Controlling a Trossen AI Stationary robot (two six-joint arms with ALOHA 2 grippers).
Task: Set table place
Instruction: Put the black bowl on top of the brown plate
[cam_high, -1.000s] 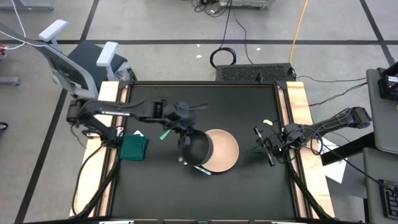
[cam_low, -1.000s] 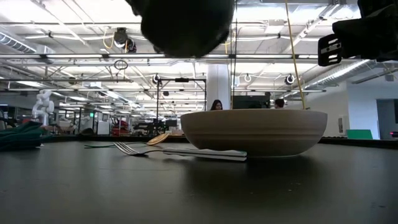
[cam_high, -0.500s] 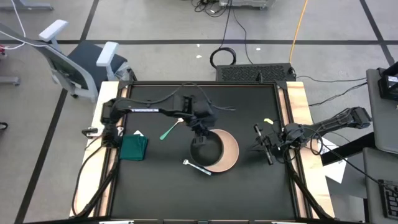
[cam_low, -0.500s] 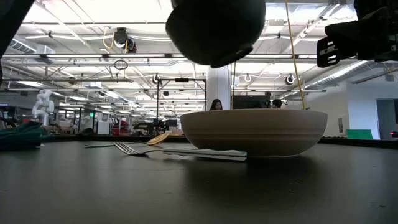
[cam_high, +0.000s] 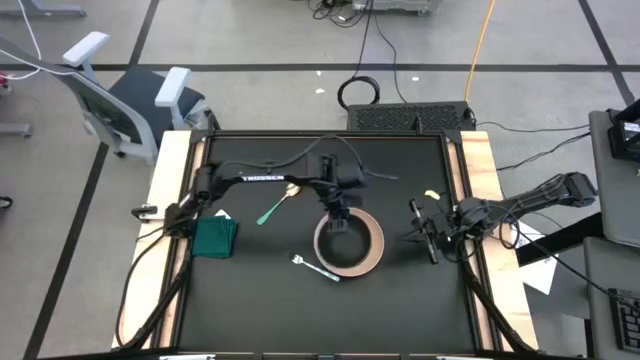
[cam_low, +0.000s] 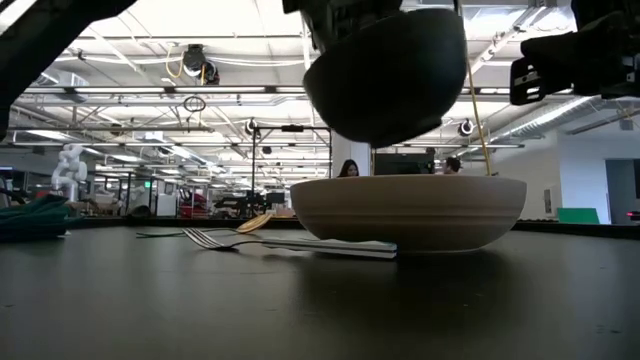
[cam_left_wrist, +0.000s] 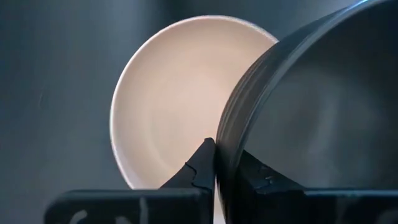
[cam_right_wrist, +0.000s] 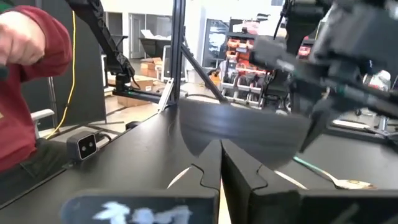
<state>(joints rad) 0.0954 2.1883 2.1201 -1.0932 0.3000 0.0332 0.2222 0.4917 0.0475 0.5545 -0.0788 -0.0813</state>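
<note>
**Bowl held in the air over the plate**

Clamped on the rim of the black bowl (cam_left_wrist: 311, 118): the left gripper (cam_left_wrist: 216, 163), one finger inside the wall and one outside, as seen from the left wrist. Held clear of the surface, bowl hanging above the pinkish-beige plate (cam_low: 408, 212) in the low view, with a gap between its underside and the plate's rim. From above, bowl (cam_high: 337, 238) sitting over the left part of the plate (cam_high: 374, 243), near the middle of the table (cam_high: 400, 300), with the left arm stretched in from the left edge.

Pressed together with nothing between them: the fingers of the right gripper (cam_right_wrist: 220, 163). Parked near the right edge of the table (cam_high: 432, 233), apart from the plate.

Lying flat on the tabletop just in front of the plate: a silver fork (cam_high: 315, 268), its handle end near the plate's rim, possibly touching, hard to say. In the low view, fork (cam_low: 250, 241) with tines pointing away from the plate.

Farther left, beyond the bowl: a spoon with a green handle (cam_high: 275, 206), lying slanted. Close to the left edge: a folded dark green cloth (cam_high: 215, 236).

Visible from the right wrist, past the table's edge: a red sleeve (cam_right_wrist: 28, 93) of a person.
</note>
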